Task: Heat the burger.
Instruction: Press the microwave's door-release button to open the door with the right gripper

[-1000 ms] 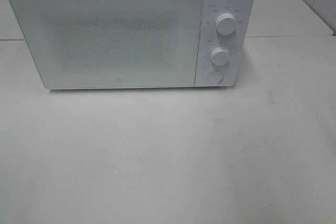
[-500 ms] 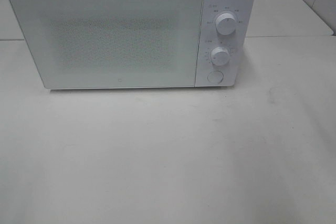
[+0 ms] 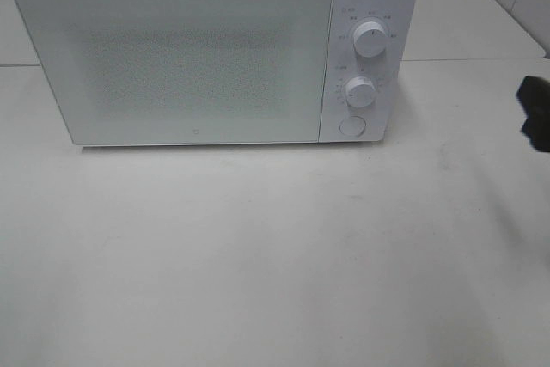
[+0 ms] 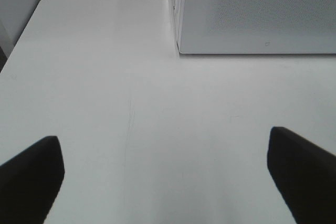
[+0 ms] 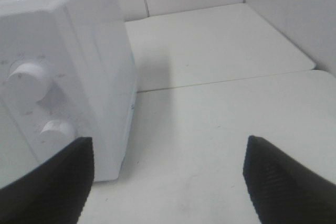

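Looking down from the high camera, we see a white microwave at the back of the white table, its frosted door shut. Right of the door sit an upper knob, a lower knob and, below them, a round button. We cannot tell where the burger is, as the frosted door lets nothing show through. Our left gripper hangs over the table near the microwave's front left corner, fingers spread wide and grasping nothing. Our right gripper is released too and empty, out beside the knob end of the microwave. A dark bit of the right arm shows at the high view's right edge.
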`<state>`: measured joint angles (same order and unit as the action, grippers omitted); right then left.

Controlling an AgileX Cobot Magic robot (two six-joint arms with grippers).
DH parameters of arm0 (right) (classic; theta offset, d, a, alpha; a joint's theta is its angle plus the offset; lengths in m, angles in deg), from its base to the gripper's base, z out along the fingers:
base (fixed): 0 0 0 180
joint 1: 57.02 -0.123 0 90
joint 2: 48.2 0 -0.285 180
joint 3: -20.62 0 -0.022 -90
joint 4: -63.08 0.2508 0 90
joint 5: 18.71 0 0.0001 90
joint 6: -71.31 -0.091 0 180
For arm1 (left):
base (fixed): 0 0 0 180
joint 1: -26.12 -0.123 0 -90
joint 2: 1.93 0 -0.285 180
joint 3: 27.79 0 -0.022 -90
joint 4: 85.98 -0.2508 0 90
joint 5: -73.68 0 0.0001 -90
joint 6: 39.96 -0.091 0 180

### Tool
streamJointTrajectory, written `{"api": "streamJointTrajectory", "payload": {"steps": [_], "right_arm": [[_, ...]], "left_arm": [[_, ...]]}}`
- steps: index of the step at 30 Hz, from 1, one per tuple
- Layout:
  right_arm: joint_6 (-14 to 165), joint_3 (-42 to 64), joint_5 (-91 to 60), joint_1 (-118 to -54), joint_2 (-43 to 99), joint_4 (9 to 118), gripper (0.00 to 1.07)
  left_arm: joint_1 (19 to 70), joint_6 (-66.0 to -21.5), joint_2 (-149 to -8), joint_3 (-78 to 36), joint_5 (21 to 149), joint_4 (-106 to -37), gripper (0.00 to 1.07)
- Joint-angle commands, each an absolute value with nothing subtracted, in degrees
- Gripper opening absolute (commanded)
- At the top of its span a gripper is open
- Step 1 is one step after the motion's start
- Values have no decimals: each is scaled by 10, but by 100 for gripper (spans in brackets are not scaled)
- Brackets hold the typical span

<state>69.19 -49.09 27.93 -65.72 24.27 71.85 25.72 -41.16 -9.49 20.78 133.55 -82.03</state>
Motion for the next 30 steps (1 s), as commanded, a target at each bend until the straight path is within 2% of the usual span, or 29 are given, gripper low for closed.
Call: {"api": "streamJointTrajectory", "payload": {"steps": [1, 2, 4, 5, 7, 8, 10, 11, 13, 21, 30], "right_arm": [[738, -496, 349, -715, 298, 752, 76], [738, -496, 349, -715, 298, 752, 76], [806, -496, 417, -798, 354, 848, 76], [806, -496, 417, -798, 354, 848, 76], [831, -496, 464, -858, 387, 914, 76], [831, -496, 464, -858, 387, 914, 76], [833, -496, 501, -914, 419, 970, 76], [833, -496, 501, -914, 419, 970, 76], [837, -489, 531, -959, 450, 1011, 76], [851, -436, 541, -1039, 515, 1072, 76], [878, -377, 541, -1089, 566, 1132, 76]], "left_arm": [[257, -411, -82, 210, 1331, -817, 105], [257, -411, -82, 210, 1331, -817, 105], [257, -411, -82, 210, 1331, -817, 105], [257, -411, -82, 210, 1331, -817, 105], [257, -411, -82, 210, 1331, -817, 105], [257, -411, -82, 210, 1331, -817, 105], [257, -411, -82, 210, 1331, -817, 105], [257, -411, -82, 210, 1331, -817, 105], [257, -411, -82, 210, 1331, -817, 105], [257, -411, -82, 210, 1331, -817, 105], [257, -411, -82, 210, 1331, -817, 105]]}}
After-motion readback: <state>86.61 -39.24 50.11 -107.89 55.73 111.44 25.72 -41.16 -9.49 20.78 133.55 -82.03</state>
